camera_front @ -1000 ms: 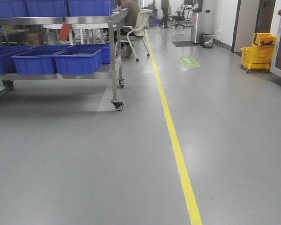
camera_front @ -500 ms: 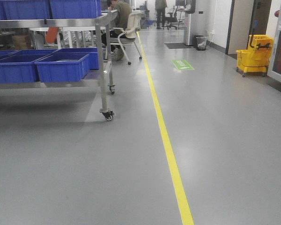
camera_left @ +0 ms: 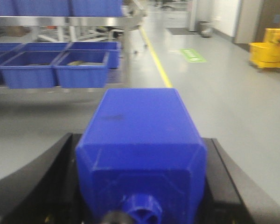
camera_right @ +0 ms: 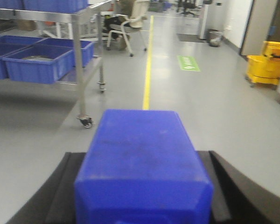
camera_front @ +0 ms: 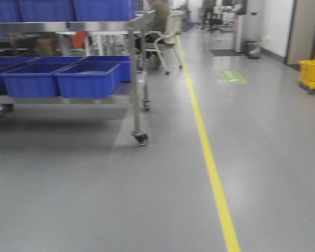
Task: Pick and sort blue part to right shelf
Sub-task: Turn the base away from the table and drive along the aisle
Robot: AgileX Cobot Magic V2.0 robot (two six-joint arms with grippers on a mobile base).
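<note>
Against half a second ago, the steel cart (camera_front: pixel 138 79) and the yellow floor line (camera_front: pixel 210 157) sit further right in the front view. The yellow mop bucket (camera_front: pixel 312 71) is now cut by the right edge, and the whole view is blurred.

The blue part (camera_right: pixel 142 140) lies in the right gripper (camera_right: pixel 140 156). Black fingers (camera_right: pixel 224 186) press against both its long sides, so the gripper is closed on it. Its flat base points away over the grey floor, and its neck end is cut off by the bottom of the frame.

The left gripper (camera_left: pixel 140 140) is likewise clamped on a blue block (camera_left: pixel 140 119), black fingers (camera_left: pixel 46 177) flanking it. This block shows sloped shoulders and a small round knob (camera_left: pixel 142 212) at the near end.

Blue bins (camera_front: pixel 86 79) stand on the cart's lower shelf, up to its right end, and more fill the top shelf. A chair (camera_front: pixel 170 34) stands behind the cart's far corner, and a green floor mark (camera_front: pixel 232 76) lies right of the line.
</note>
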